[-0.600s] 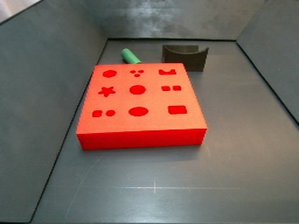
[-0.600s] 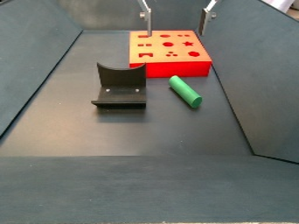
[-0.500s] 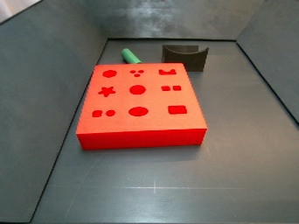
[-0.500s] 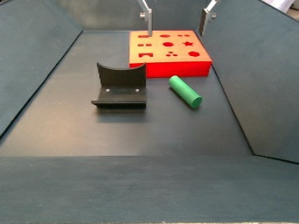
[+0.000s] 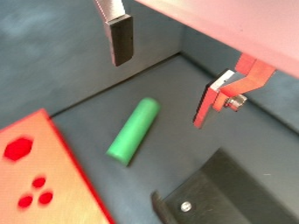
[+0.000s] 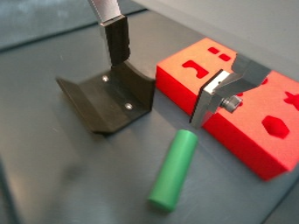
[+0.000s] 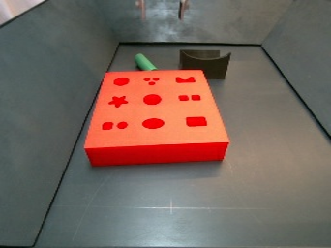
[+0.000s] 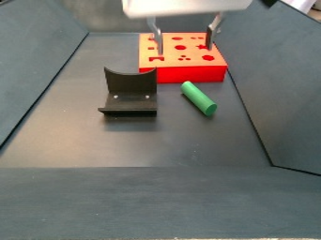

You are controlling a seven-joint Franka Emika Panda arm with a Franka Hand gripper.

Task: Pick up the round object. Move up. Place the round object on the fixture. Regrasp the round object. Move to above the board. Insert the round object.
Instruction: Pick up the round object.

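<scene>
Jaws spread wide, holding nothing, above the green peg

The gripper [image 8: 185, 36] has dropped lower into view than half a second ago, its fingers [image 5: 121, 39] wide apart. Below lies the round object [image 6: 176, 170], a smooth green rod with flat ends, flat on the counter [image 8: 150, 141] between the fixture [image 8: 128, 92] and the board [image 8: 189, 58], unmoved.

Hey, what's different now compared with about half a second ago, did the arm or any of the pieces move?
The gripper has come down: in a side view its body is now in frame above the red board, with the fingers lower than before. It is open and holds nothing. The green peg, the fixture and the board lie where they were.
</scene>
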